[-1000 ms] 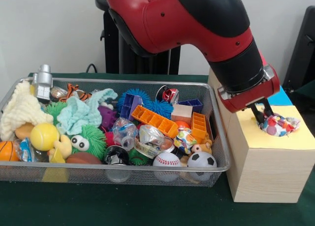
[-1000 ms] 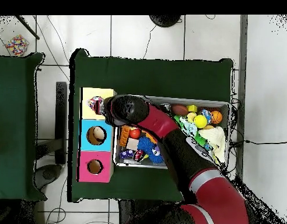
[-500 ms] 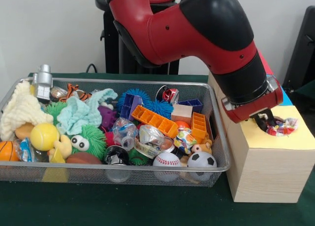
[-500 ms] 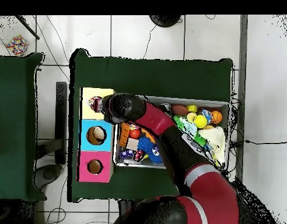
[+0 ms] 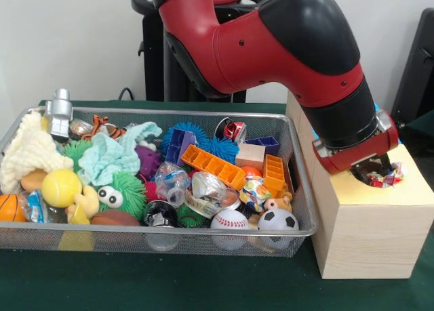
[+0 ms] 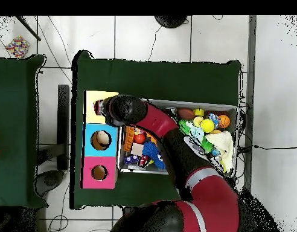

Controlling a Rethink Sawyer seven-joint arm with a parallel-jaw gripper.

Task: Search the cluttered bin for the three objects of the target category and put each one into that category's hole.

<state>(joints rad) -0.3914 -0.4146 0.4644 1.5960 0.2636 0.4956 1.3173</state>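
At the yellow hole [image 5: 377, 177], your tool [image 5: 374, 169] drops a colourful item [image 5: 388, 177], grip unclear; next, lift clear and search the bin [image 5: 298, 189].

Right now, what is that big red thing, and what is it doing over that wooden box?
It is a robot arm, red and black. One picture looks across the table; the other looks straight down from above. Next to it sits a wire mesh bin full of toys, such as a yellow ball and a white baseball. The arm's gripper is down at the round hole in the yellow-topped wooden box, with a speckled, colourful toy in that hole. Whether its jaws are holding the toy, I cannot tell.
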